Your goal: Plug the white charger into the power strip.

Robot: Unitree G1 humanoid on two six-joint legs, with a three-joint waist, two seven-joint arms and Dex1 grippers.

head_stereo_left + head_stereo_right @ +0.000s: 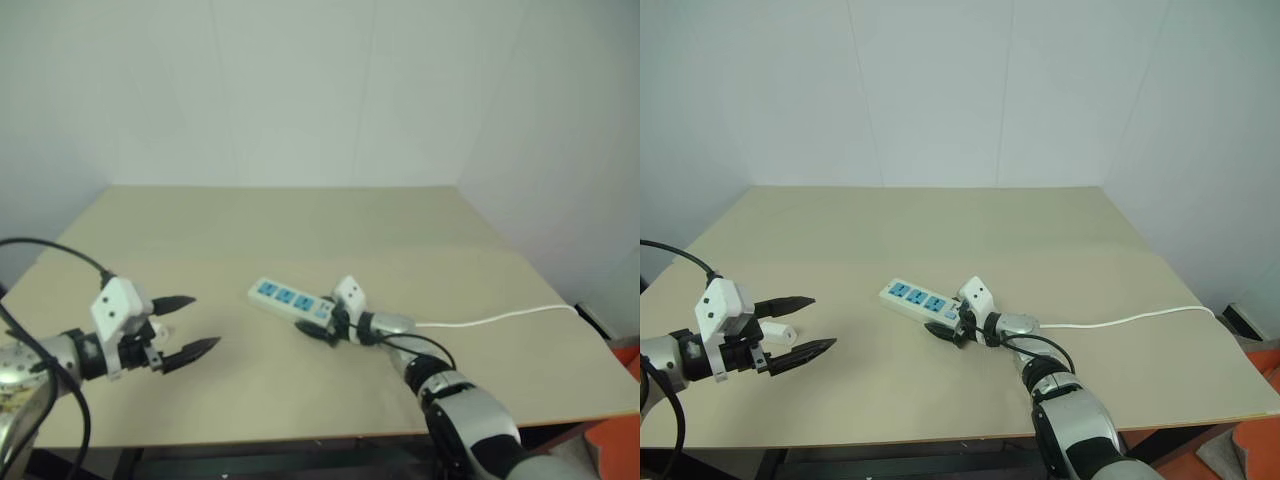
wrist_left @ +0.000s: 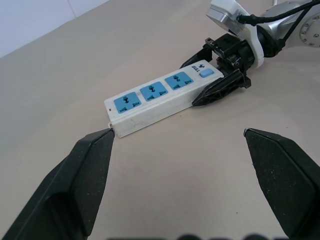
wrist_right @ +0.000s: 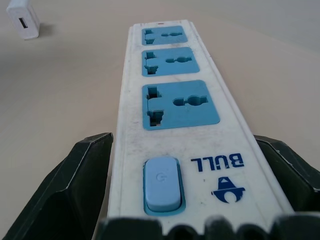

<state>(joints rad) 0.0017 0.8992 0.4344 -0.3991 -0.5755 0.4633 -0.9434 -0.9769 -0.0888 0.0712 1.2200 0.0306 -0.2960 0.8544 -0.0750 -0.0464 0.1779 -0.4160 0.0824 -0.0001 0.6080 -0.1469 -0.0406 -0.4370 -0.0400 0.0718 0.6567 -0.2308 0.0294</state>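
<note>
Beige table [image 1: 940, 215]: matte top; carries all items noted below.
Power strip [image 1: 918, 299]: white bar with three blue sockets, flat on the table near its centre, lying at a slant; all three sockets unoccupied. A blue switch [image 3: 161, 182] sits at its end nearest the right tool.
Cable [image 1: 1130, 320]: thin, white, runs from the strip's switch end away to the table's right edge.
White charger [image 1: 779, 333]: lies on the table well to the left of the strip, apart from it, not plugged in. It is not between the left tool's fingers, which hang well above the table, though the head views make it look so.
Left tool [image 1: 800, 325]: fingers spread wide, nothing pinched; points toward the strip's far end, well clear of it.
Right tool [image 1: 945, 328]: at the strip's switch end, one black finger [image 3: 65, 195] along each long side of the bar. The fingers merely flank the bar without pressing it.
</note>
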